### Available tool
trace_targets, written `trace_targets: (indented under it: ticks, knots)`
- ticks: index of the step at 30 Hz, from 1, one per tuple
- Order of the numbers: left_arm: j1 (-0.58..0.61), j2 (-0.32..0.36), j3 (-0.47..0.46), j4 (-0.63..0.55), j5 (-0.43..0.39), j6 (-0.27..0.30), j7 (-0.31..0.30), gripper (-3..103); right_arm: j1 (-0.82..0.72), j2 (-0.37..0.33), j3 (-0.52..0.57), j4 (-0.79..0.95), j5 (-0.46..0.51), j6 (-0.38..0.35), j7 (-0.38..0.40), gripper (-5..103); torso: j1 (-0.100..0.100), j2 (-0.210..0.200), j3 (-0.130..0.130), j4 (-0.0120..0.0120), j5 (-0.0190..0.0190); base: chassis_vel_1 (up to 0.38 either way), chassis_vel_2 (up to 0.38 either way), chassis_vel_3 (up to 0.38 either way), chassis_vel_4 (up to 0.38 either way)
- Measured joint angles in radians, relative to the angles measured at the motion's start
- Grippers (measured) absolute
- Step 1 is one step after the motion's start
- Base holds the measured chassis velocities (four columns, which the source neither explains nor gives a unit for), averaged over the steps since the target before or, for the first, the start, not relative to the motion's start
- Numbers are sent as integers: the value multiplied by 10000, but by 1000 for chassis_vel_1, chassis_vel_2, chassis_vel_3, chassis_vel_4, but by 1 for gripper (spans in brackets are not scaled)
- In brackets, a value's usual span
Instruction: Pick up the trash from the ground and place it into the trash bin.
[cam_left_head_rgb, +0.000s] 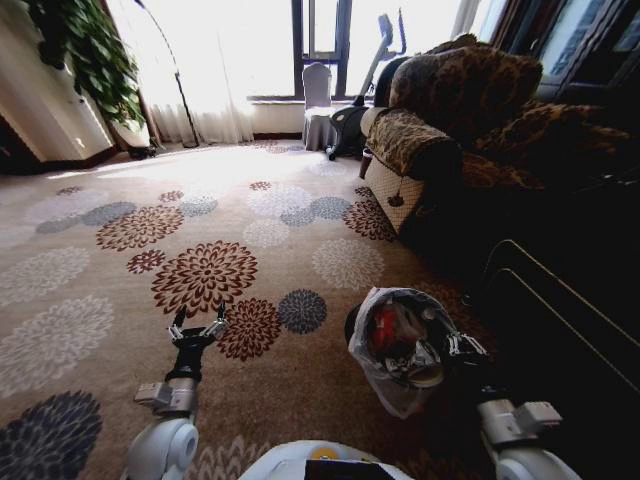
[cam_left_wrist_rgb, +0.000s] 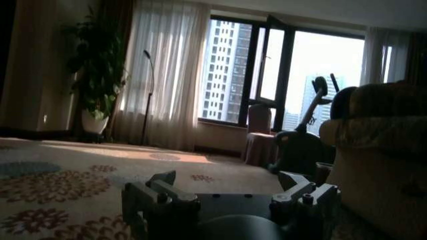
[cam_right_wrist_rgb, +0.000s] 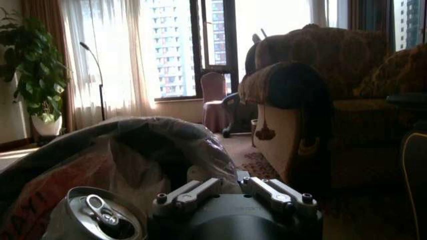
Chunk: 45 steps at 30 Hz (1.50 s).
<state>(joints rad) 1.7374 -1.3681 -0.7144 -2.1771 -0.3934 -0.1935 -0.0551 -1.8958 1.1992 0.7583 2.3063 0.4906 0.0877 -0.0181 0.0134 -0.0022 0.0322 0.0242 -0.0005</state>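
The trash bin (cam_left_head_rgb: 362, 352) is held above the carpet at my front right, black with a pale bag liner (cam_right_wrist_rgb: 127, 145) bulging over its rim. Trash lies inside it: a red-labelled piece (cam_left_head_rgb: 385, 325) and a silvery can (cam_right_wrist_rgb: 100, 220) with its tab up. My right gripper (cam_left_head_rgb: 462, 346) is at the bin's right rim; in the right wrist view the right gripper (cam_right_wrist_rgb: 230, 178) has its fingers drawn together with the bin's rim between them. My left gripper (cam_left_head_rgb: 198, 322) hovers high over the carpet to the bin's left. Seen from its wrist, the left gripper (cam_left_wrist_rgb: 230, 179) is open and holds nothing.
A patterned brown sofa (cam_left_head_rgb: 440, 130) rises behind the bin to the right. A dark metal frame (cam_left_head_rgb: 560, 300) stands at the far right. A floor lamp (cam_left_head_rgb: 175, 75), a potted plant (cam_left_head_rgb: 85, 50) and an exercise bike (cam_left_head_rgb: 365, 85) line the window wall. Flowered carpet (cam_left_head_rgb: 150, 230) stretches open to the left.
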Motion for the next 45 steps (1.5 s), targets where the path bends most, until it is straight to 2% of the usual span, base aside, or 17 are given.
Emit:
trace_targets:
  ticks: [15, 27, 32, 33, 34, 45]
  knots:
    - [-28, 24, 267, 13, 10, -3, 17, 100, -183, 161, -106, 157, -177, -20, -2, 0, 0, -1, 0, 0, 3, -10, -12, 17, 16]
    - [-18, -26, 268, 109, 26, -69, 38, 100, -164, 209, -343, 108, -406, 244, 6, 0, -1, 0, 0, -5, 13, -190, -182, 180, 165]
    - [-11, -59, 174, 75, 25, -69, 40, 100, -156, 233, -527, -43, -529, 306, 6, 0, 0, 0, 0, 0, 10, -58, -32, 56, 42]
    - [6, -64, 146, 95, 21, -84, 39, 100, -135, 234, -603, -47, -549, 306, 0, 0, 0, 0, 0, 0, -5, 0, 0, 0, 0]
    - [6, -64, 146, 95, 21, -84, 39, 100, -135, 234, -603, -47, -549, 306, 0, 0, 0, 0, 0, 0, -5, 0, 0, 0, 0]
    - [-20, -108, 190, 123, 21, -76, 38, 100, -160, 207, -488, -105, -512, 331, -2, 0, 0, 0, 0, -3, 8, 4, 4, -5, -4]
